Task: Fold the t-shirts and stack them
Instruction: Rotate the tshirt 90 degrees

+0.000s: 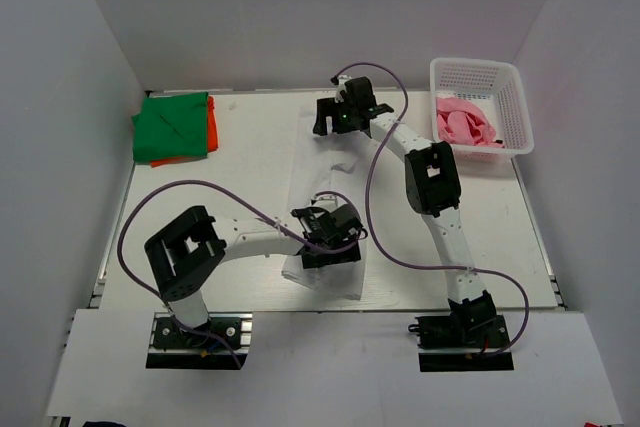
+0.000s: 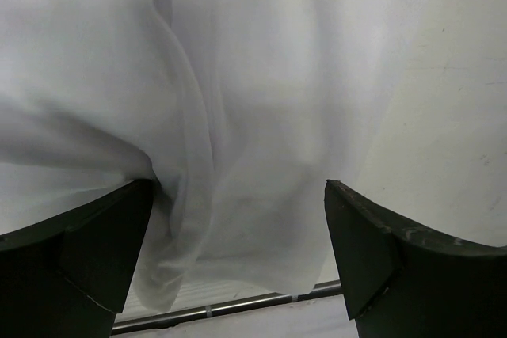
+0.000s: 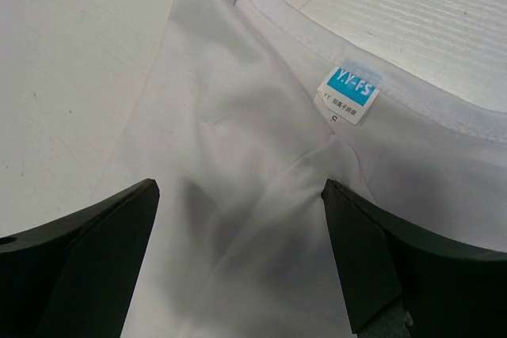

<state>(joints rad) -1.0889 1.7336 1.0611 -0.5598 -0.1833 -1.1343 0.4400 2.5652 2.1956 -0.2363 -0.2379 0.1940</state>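
Observation:
A white t-shirt lies spread down the middle of the table. My left gripper hangs over its near end, open, with loose white cloth between the jaws of the left gripper and nothing gripped. My right gripper is over its far end, open above the cloth just below the collar and its blue label; the right gripper holds nothing. A folded green t-shirt lies on an orange one at the far left. A pink t-shirt lies crumpled in the basket.
A white plastic lattice basket stands at the far right corner. A metal rail along the table's near edge shows just past the shirt's hem. White walls close in the table on three sides.

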